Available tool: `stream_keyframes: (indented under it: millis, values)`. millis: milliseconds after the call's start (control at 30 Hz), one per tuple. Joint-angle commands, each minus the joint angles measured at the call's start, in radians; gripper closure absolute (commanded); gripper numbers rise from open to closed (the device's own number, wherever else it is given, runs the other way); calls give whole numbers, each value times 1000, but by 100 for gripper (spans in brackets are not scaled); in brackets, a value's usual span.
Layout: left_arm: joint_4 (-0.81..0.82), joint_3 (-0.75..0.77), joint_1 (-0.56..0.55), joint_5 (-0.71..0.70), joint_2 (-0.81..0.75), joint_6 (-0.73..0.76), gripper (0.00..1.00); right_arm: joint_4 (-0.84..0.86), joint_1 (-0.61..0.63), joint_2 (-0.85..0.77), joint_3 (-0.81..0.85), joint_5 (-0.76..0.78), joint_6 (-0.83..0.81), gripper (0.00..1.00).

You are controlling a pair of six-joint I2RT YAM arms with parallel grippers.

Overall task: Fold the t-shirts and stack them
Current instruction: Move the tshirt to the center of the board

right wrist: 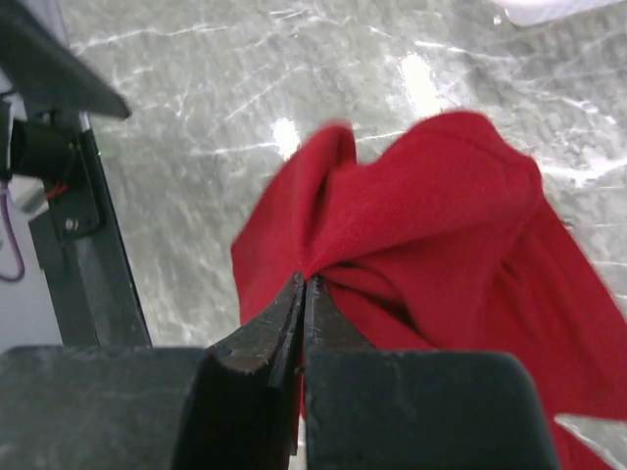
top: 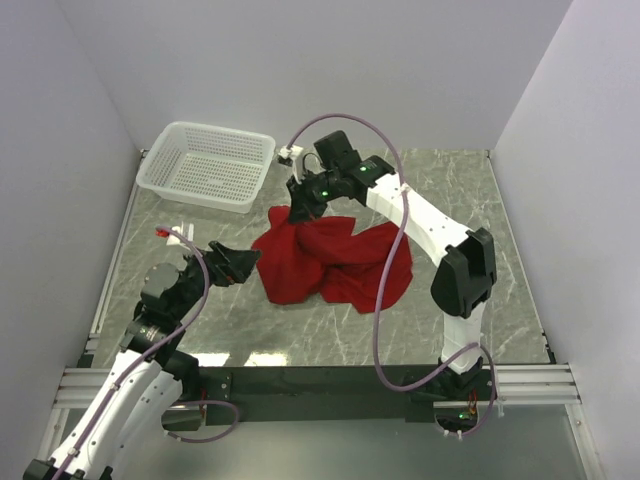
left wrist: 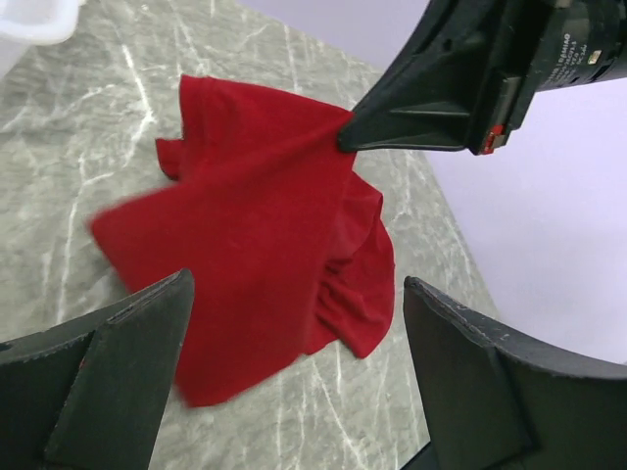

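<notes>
At the left, the left arm (top: 165, 300) sits nearer the camera than the white mesh basket (top: 195, 193), in front of the basket's near wall. Its jaws stand wide apart and hold nothing, aimed rightward at the cloth. In its wrist view the two dark fingers (left wrist: 108, 362) frame the cloth without touching it. The basket stands at the far left corner of the grey marbled counter (top: 450, 180). To the right of the basket and nearer than it, close to its near right corner, lies the deep-red t-shirt (top: 335, 262), a crumpled heap partly on the counter, its left part lifted and hanging from the right arm's jaws. Its long axis runs left to right, dipping a little nearer toward the right end. One peak of cloth points up and back toward the basket's near right corner. Collar, sleeves and hem cannot be told apart in the bunching. Further right, the right arm (top: 430, 225) reaches back across the shirt toward the basket's near right corner. Its jaws are pressed fully together on that raised peak, pinching a fold of red fabric.
</notes>
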Motion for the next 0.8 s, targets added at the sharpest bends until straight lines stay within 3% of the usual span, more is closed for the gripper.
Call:
stream_keyframes:
  millis: [0,67,100,167,200,300,600,767]
  values:
    - [-35,22,-4,-43,1,39,6,21,6,35,48,93,74,100]
    - [-43,26,-4,-52,19,45,6,7,-17,50,16,150,67,94]
    - [-47,33,-4,-64,28,47,6,-5,-33,55,-1,148,57,80]
    - [-50,42,-2,-73,66,61,6,-33,-68,46,-47,115,27,65]
    - [-66,60,-4,-93,83,64,6,-33,-82,8,-68,99,-5,48]
    - [-86,97,-2,-113,166,73,6,-15,-134,-113,-180,30,-67,24]
    - [-34,195,-5,-101,497,91,10,20,-384,-324,-536,22,-315,21]
    - [-121,264,-5,-243,698,70,11,76,-521,-322,-650,148,-362,22]
